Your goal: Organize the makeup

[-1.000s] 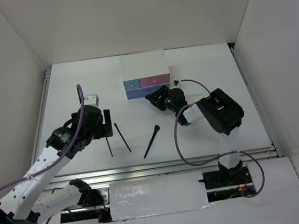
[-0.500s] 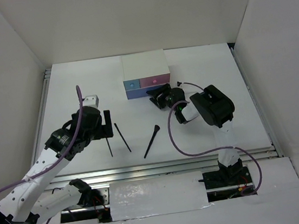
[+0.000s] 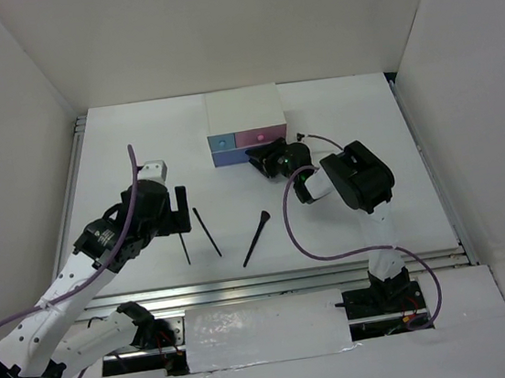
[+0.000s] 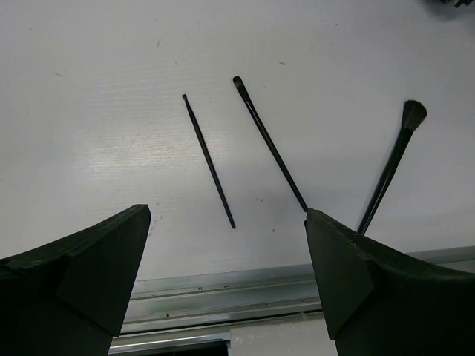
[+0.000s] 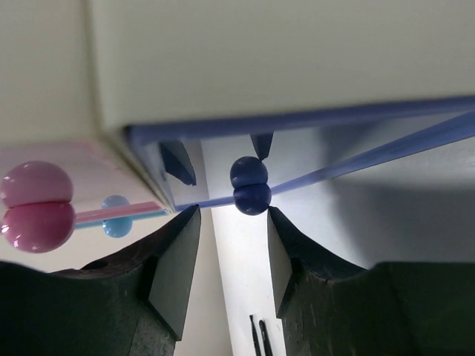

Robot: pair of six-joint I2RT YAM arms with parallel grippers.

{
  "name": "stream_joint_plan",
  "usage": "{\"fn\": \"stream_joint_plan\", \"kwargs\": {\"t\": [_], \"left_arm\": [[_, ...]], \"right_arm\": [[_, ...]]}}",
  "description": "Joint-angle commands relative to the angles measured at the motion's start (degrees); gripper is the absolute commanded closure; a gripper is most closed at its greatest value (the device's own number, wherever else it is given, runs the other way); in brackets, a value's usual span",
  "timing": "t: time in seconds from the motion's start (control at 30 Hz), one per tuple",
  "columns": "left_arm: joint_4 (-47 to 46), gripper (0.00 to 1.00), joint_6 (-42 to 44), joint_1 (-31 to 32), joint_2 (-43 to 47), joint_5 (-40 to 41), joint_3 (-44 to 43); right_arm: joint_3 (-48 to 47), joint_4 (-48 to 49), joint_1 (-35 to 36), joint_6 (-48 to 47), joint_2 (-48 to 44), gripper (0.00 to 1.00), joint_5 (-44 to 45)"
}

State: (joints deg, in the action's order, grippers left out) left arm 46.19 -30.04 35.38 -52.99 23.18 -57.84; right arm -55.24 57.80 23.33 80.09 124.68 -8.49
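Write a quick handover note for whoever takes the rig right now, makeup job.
Left claw: open, empty, above the table.
Right claw: open, tips at the dark blue knob of the white box's bottom drawer, not gripping.
Makeup: two thin pencils and a flared brush lie loose on the table.
Done: none seen stowed.
Left: pull drawer, put all three away.

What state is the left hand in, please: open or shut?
Open: in its wrist view the left hand has its fingers wide apart with nothing between them, only table and two pencils beyond the gap.
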Motion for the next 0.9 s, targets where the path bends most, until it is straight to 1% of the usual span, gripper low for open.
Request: {"fn": "stream_joint_plan", "kwargs": {"t": [0.0,0.17,0.37,0.63,0.87], "left_arm": [[-2.0,0.01,1.2,-0.1,1.4,-0.9,0.1],[-2.2,0.01,1.5,-0.2,1.7,-1.5,0.2],[-2.3,0.01,1.7,-0.2,2.1,-2.1,0.2],[-2.8,0.01,2.3,-0.2,2.3,-3.2,0.3],[-3.3,0.01,2.7,-0.2,3.0,-4.0,0.5]], "right_arm": [[-2.6,0.3,-0.4,0.8,0.7,0.52,-0.5],[-4.4,-3.8,-0.5,1.3,1.0,0.54,-1.2],[-5.4,-8.8,-0.5,1.6,0.4,0.55,-0.1],[-5.2,-10.8,-0.4,2.4,-0.3,0.59,1.8],[-5.3,-10.2,-0.2,2.5,-0.3,0.61,3.1]]}}
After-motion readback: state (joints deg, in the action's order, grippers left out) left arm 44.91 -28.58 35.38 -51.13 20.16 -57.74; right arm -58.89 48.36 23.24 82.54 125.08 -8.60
